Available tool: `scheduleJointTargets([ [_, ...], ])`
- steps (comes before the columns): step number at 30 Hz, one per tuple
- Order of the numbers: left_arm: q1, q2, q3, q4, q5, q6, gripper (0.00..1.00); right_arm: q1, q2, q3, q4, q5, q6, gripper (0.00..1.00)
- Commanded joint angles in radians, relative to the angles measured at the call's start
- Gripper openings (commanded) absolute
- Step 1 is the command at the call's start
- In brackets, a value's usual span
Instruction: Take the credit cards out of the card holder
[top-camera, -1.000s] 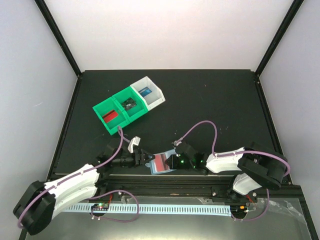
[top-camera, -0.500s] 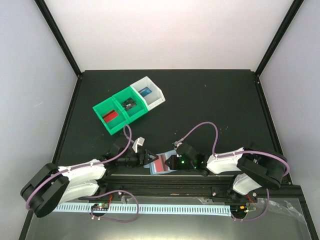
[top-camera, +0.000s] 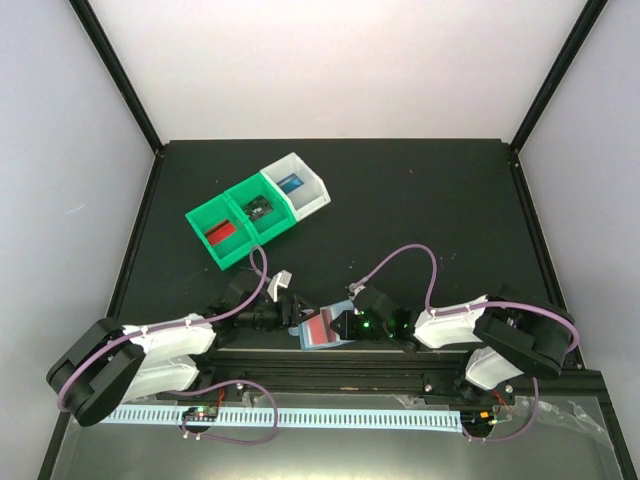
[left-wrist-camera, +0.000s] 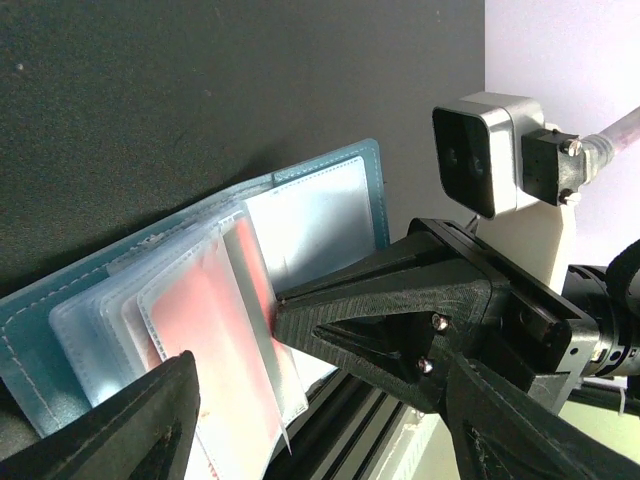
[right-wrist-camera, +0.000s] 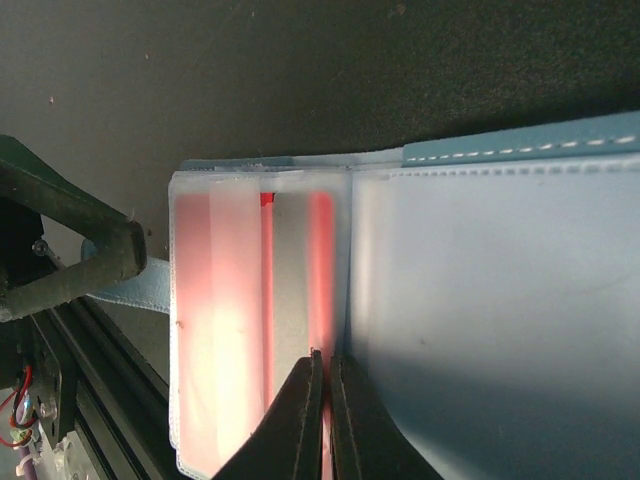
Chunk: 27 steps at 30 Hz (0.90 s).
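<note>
Top external | change: left arm shifted inward, left gripper (top-camera: 292, 317) open-fingered at left edge of pale blue translucent plastic folding card holder (top-camera: 304, 338), near-edge centre | right gripper (right-wrist-camera: 323, 368) pinched on its leaf beside one red flat card (right-wrist-camera: 215, 300) | meaning: extraction braced, unfinished | two green plastic bins (top-camera: 193, 219), one white plastic bin (top-camera: 318, 190), one card each

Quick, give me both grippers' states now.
Left gripper: open, fingers spread at the card holder's edge.
Right gripper: closed, pinching a sleeve of the card holder.
</note>
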Motion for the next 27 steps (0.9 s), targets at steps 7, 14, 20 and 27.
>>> scheduleJointTargets([
  [7, -0.008, 0.021, 0.035, 0.007, -0.017, 0.027, 0.71, 0.004, -0.014, -0.013, -0.014, 0.021, 0.006, 0.06],
  [14, -0.007, 0.021, 0.046, -0.025, -0.014, 0.031, 0.72, 0.005, -0.023, -0.016, -0.028, 0.029, 0.007, 0.06],
  [20, -0.007, 0.040, 0.045, -0.008, -0.006, 0.028, 0.72, 0.004, -0.031, -0.012, -0.038, 0.036, 0.007, 0.06],
  [27, -0.007, 0.056, 0.049, -0.009, -0.004, 0.029, 0.72, 0.005, -0.045, -0.013, -0.045, 0.049, 0.012, 0.06],
])
